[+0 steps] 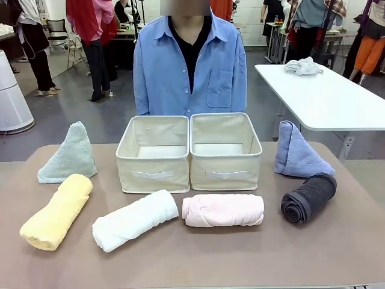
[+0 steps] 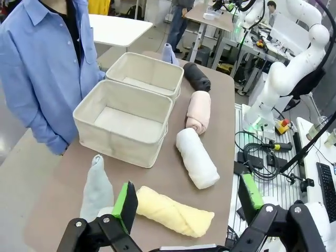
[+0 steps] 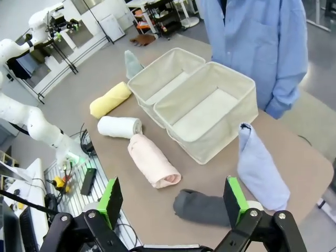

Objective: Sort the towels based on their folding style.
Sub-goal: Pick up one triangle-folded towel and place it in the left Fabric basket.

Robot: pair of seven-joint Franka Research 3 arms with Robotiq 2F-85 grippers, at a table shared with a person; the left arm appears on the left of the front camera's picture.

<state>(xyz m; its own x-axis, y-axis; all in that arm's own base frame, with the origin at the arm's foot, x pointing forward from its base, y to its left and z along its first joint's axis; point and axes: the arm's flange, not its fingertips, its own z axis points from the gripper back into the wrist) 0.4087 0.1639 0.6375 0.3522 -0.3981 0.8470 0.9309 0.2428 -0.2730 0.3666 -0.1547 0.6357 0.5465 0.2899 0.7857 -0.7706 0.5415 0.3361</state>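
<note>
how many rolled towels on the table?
4: yellow roll far left, white roll left of centre, pink roll centre, dark grey roll far right. None inside the baskets.

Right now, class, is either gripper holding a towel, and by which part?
Nothing is held. The left gripper and right gripper are open and empty; the towels lie on the table.

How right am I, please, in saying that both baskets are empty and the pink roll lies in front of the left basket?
One slip: the pink roll lies in front of the right basket, not the left basket, where the white roll lies, as the front view shows. Both baskets are indeed empty.
</note>
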